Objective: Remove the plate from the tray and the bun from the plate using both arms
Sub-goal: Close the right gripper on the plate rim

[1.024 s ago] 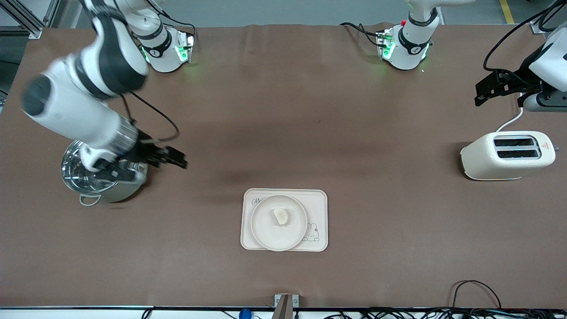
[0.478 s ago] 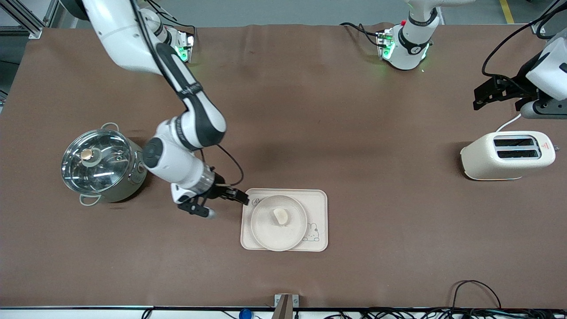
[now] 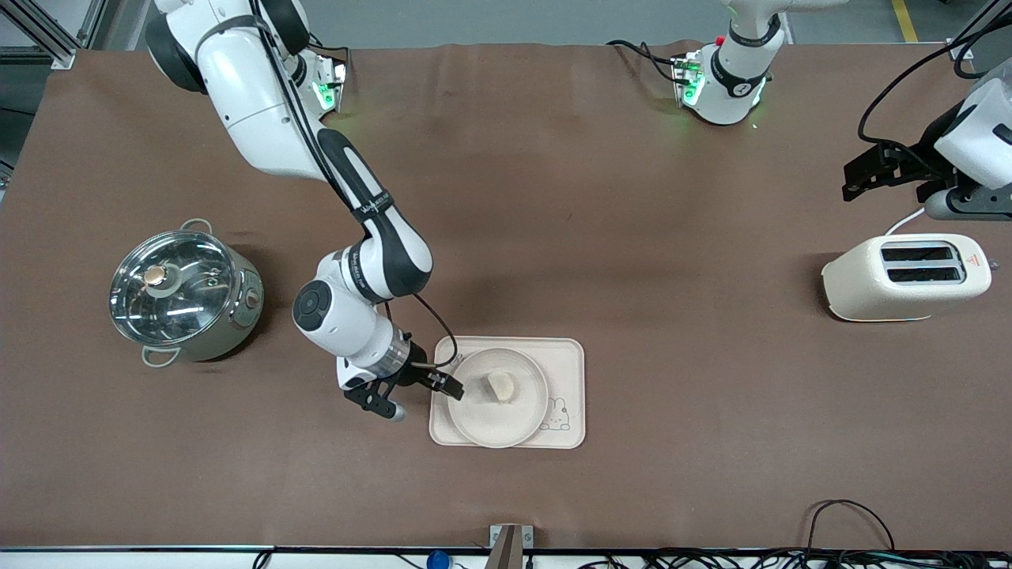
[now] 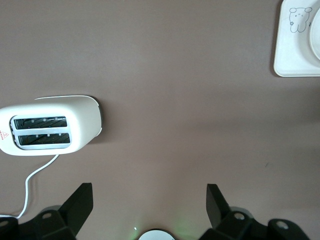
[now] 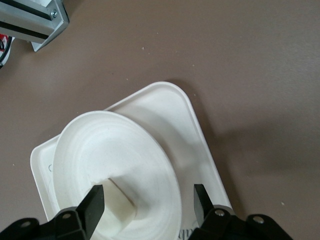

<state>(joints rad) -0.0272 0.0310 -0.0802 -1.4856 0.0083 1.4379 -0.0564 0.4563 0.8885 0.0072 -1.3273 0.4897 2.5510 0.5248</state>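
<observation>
So the right gripper (image 3: 444, 383) is coming down above the plate's (image 3: 497, 419) rim on the right arm's side, fingers (image 5: 94, 200) spread wide with nothing between them yet. Plate sits on the tray (image 3: 568, 365), with the bun (image 3: 501, 385) lying in its middle. Left gripper (image 3: 866, 167) hangs over bare table near the toaster (image 3: 905, 276), waiting, its fingers (image 4: 80, 202) spread wide too, holding nothing.
</observation>
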